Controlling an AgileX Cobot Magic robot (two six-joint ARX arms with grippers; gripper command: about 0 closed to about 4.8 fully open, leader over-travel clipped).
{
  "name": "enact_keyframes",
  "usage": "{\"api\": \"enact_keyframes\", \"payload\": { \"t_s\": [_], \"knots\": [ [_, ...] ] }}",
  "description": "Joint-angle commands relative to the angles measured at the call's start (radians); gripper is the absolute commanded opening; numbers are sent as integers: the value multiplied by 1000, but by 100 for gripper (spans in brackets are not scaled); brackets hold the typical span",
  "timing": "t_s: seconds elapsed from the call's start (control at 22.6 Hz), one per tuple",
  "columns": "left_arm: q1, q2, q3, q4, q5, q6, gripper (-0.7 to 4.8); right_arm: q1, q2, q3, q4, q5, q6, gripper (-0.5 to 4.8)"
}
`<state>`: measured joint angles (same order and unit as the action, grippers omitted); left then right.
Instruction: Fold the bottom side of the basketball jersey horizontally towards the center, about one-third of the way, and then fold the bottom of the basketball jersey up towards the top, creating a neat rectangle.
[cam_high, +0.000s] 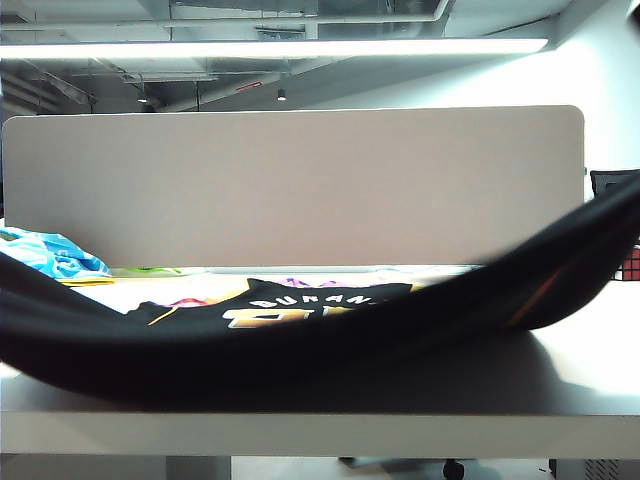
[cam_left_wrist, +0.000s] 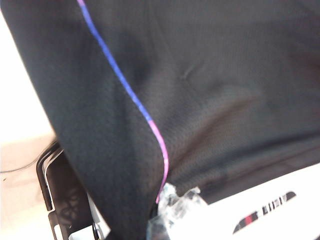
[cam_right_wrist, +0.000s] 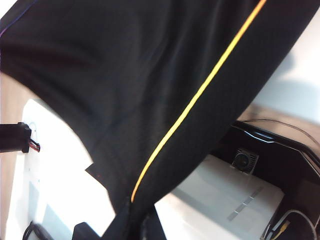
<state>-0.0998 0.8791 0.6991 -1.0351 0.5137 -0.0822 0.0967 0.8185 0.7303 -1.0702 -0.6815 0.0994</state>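
Both grippers sit out of sight off either side of the exterior view — jaws pinched shut on the basketball jersey, its hem slung low across the table from nine to three o'clock. Lift evenly, keep the hem taut — carry it toward twelve.

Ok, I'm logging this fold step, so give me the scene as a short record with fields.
jersey: black, near edge lifted off the table, sagging in the middle; far part still flat
left gripper: out of frame, shut on jersey's left side
right gripper: out of frame, shut on jersey's right side
stripes: blue-pink by left, yellow by right
background: blue cloth, grey divider
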Motion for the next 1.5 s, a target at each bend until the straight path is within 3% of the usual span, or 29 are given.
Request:
{"api": "enact_keyframes", "payload": {
  "t_s": [0.04, 0.18, 0.35, 0.66, 0.88, 1.24, 1.37, 1.41, 1.5],
  "knots": [
    [1, -200, -23, -96, -11, -45, -6, 0, -198, 1, -87, 108, 108, -7],
    [1, -315, -24, -56, -5, -140, -6, 0, -325, 1, -77, 167, 192, -7],
    [1, -275, -23, 70, 2, -140, -6, -1, -289, 2, 27, 172, 193, -7],
    [2, 97, 24, 560, -7, -162, -6, -2, 162, 21, 520, 169, 196, -7],
    [3, 425, 165, 682, -58, -153, -6, -5, 490, 137, 755, 251, 188, -7],
    [3, 631, 264, 843, -101, -158, -6, -6, 708, 316, 801, 306, 184, -7],
    [3, 700, 273, 939, -158, -152, -6, -9, 774, 359, 858, 356, 170, -6],
    [3, 718, 273, 985, -174, -127, -3, -10, 783, 359, 896, 376, 148, 9],
    [4, 732, 273, 1034, -177, -99, 40, -15, 793, 359, 938, 381, 127, 89]
  ]
}}
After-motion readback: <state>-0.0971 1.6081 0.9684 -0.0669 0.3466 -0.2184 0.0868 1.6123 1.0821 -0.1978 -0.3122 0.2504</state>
